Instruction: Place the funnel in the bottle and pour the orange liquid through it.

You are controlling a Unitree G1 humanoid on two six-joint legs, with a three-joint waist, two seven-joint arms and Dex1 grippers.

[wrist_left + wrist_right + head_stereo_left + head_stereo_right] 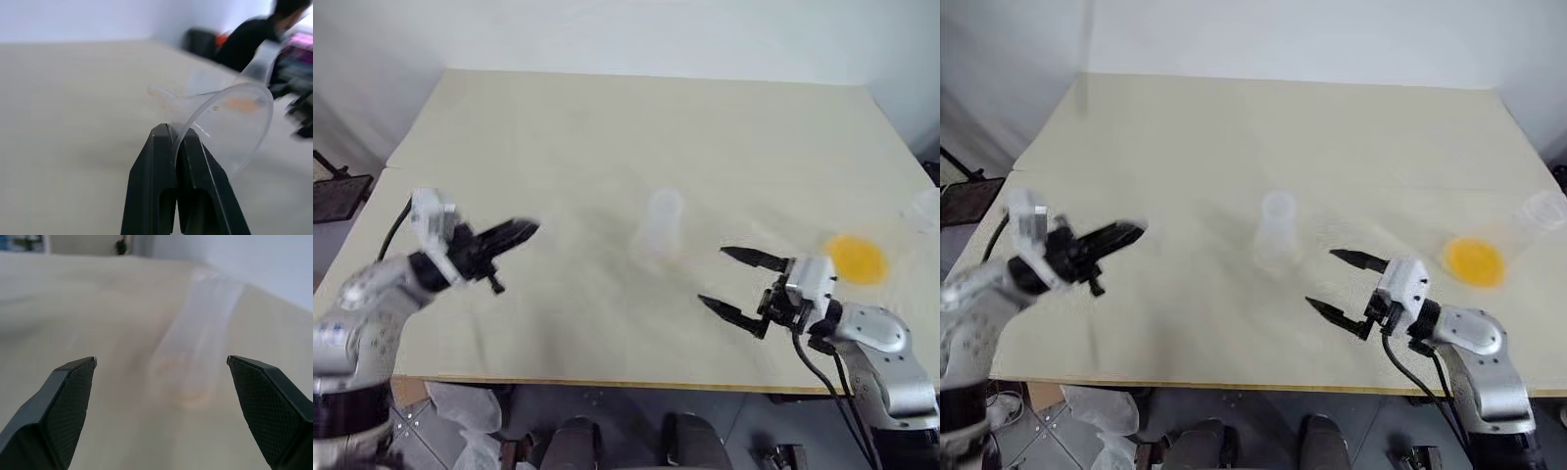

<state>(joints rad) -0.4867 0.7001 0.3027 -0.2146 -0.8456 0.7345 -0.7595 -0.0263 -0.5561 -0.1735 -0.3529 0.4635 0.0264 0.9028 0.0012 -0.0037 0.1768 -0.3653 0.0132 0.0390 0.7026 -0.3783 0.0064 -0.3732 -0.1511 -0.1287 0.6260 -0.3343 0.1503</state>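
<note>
The clear bottle (661, 230) stands upright near the middle of the table. In the left wrist view my left gripper (174, 133) is shut on the rim of the clear funnel (234, 117), held above the table. That gripper (530, 231) is raised left of the bottle, well apart from it. My right gripper (712, 275) is open and empty just right of the bottle, facing it; the bottle (195, 347) shows ahead between its fingers. The orange liquid (857, 258) lies as a bright pool in clear glassware at the right.
A clear cup (925, 208) stands at the table's far right edge, behind the orange liquid. The beige table (607, 127) has a front edge close below both grippers. A person in dark clothes (254, 39) is beyond the table in the left wrist view.
</note>
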